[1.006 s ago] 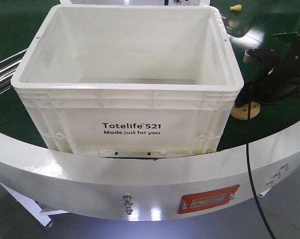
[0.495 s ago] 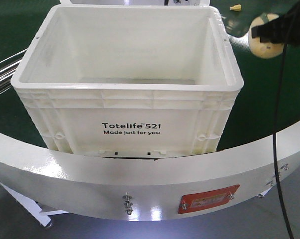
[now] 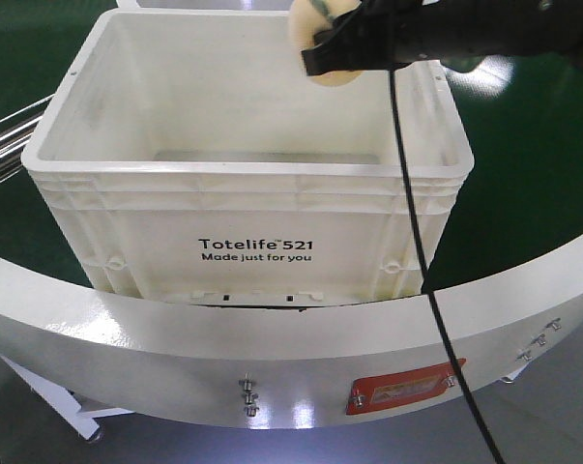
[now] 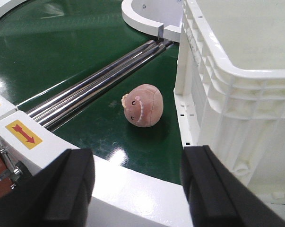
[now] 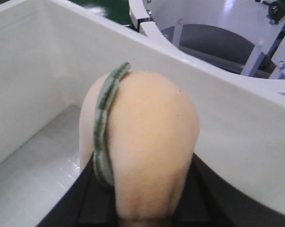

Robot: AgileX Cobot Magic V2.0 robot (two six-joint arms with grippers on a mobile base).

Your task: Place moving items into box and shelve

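Note:
The white box (image 3: pixel 252 208), printed "Totelife 521", stands on the green belt; its inside shows nothing in it. My right gripper (image 3: pixel 332 56) hangs over the box's far right part, shut on a pale yellow fruit toy (image 3: pixel 315 29) with a green leaf (image 5: pixel 102 123); in the right wrist view the toy (image 5: pixel 147 146) fills the space between the black fingers above the box floor (image 5: pixel 33 175). A pinkish-brown toy (image 4: pixel 143 105) with a yellow rim lies on the belt left of the box wall (image 4: pixel 227 109). My left gripper (image 4: pixel 137 189) is open, low over the white rim, short of that toy.
A curved white guard rail (image 3: pixel 272 338) runs along the near edge of the green conveyor (image 3: pixel 523 174). Steel rods (image 4: pixel 99 80) cross the belt left of the box. A black cable (image 3: pixel 417 242) trails from the right arm over the box's right side.
My right arm has lifted the pale yellow toy from the belt at the box's right and carried it left, to above the box's opening. The box has not moved.

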